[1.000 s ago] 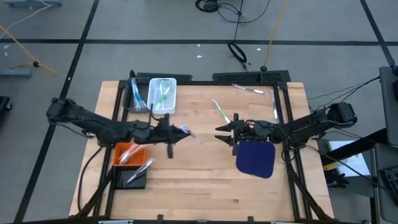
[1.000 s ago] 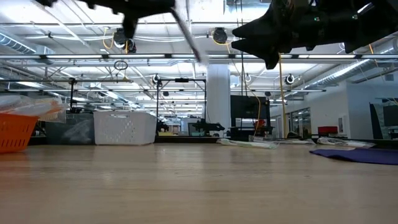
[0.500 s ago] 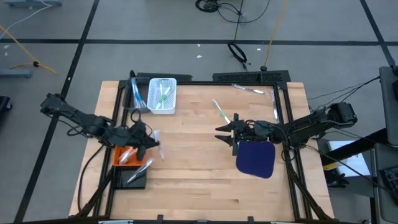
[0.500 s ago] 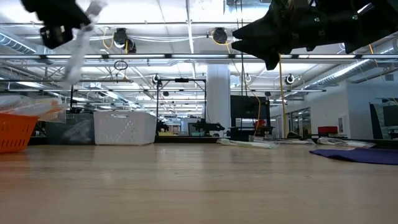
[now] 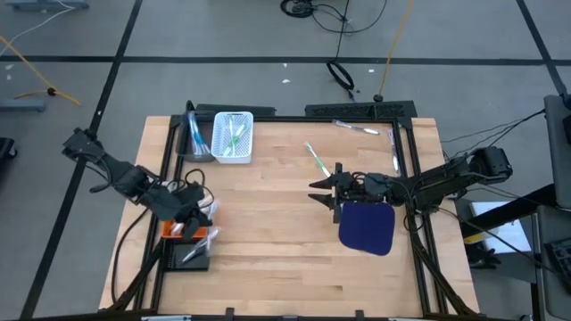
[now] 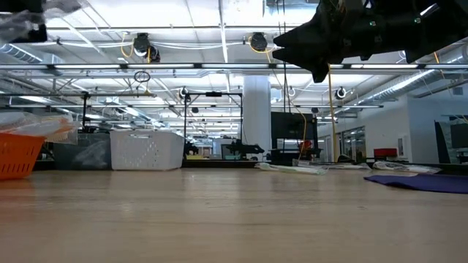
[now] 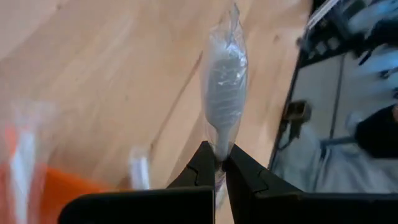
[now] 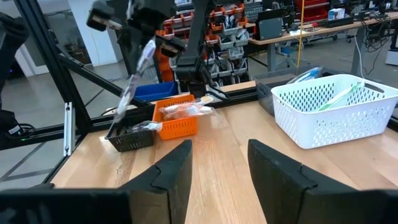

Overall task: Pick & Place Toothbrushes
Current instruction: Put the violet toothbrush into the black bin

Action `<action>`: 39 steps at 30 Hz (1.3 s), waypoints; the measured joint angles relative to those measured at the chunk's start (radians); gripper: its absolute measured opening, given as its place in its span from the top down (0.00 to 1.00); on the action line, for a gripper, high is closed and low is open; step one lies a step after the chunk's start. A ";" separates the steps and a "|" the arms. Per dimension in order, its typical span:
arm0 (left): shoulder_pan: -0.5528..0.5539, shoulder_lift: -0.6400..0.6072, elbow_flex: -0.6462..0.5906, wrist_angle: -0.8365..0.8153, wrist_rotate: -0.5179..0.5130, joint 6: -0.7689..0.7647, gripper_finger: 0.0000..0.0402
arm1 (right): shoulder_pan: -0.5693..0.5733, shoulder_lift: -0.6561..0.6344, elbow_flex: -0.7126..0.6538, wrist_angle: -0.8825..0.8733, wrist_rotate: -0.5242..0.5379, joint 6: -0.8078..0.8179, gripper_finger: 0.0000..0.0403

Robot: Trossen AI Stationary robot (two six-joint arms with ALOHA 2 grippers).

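Note:
My left gripper (image 5: 196,217) is shut on a white toothbrush in a clear wrapper (image 7: 224,74) and hangs above the orange basket (image 5: 172,230) at the table's left side. Pink-tinted wrapped toothbrushes (image 8: 183,111) lie in the orange basket. One more toothbrush lies in the black basket (image 5: 194,252). The white basket (image 5: 234,136) at the far left holds green toothbrushes. A green toothbrush (image 5: 314,159) lies flat on the table. My right gripper (image 5: 314,192) hovers open right of centre, nothing between its fingers (image 8: 174,168). My left gripper pinches one end of the wrapped toothbrush (image 7: 218,151) between its two fingertips. The fingers slant downward from above. The toothbrush is lifted clear and slants down and away from the fingers (image 8: 134,78) above the baskets.
A dark blue pad (image 5: 367,227) lies just on the near side of my right gripper. More toothbrushes (image 5: 357,127) lie at the far right by the black frame. Bare wood lies in the table's middle and near part (image 5: 277,259).
My left gripper has carried the wrapped toothbrush from the table's middle toward the left edge, rolling and tipping downward on the way. It now stands above the orange basket, and the toothbrush stays pinched and clear of the table.

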 joint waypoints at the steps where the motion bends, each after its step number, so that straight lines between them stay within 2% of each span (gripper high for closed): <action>1: -0.009 0.013 0.016 -0.038 0.011 -0.017 0.99 | 0.000 0.000 0.000 0.000 0.000 0.000 0.64; 4: -0.038 0.064 0.047 -0.156 0.039 -0.133 0.99 | 0.000 0.000 0.000 0.000 0.000 0.000 0.64; 10: -0.091 0.184 0.051 -0.217 0.162 -0.279 0.99 | 0.000 0.000 0.000 0.000 0.000 0.000 0.64; 20: -0.109 0.307 0.051 -0.328 0.246 -0.267 0.99 | 0.000 0.000 0.000 0.000 0.000 0.000 0.64; 33: -0.108 0.406 0.050 -0.338 0.279 -0.262 0.99 | 0.000 0.000 0.000 -0.009 0.000 0.000 0.65; 39: -0.108 0.425 0.050 -0.337 0.288 -0.221 0.88 | 0.000 0.000 0.000 -0.009 0.000 0.000 0.65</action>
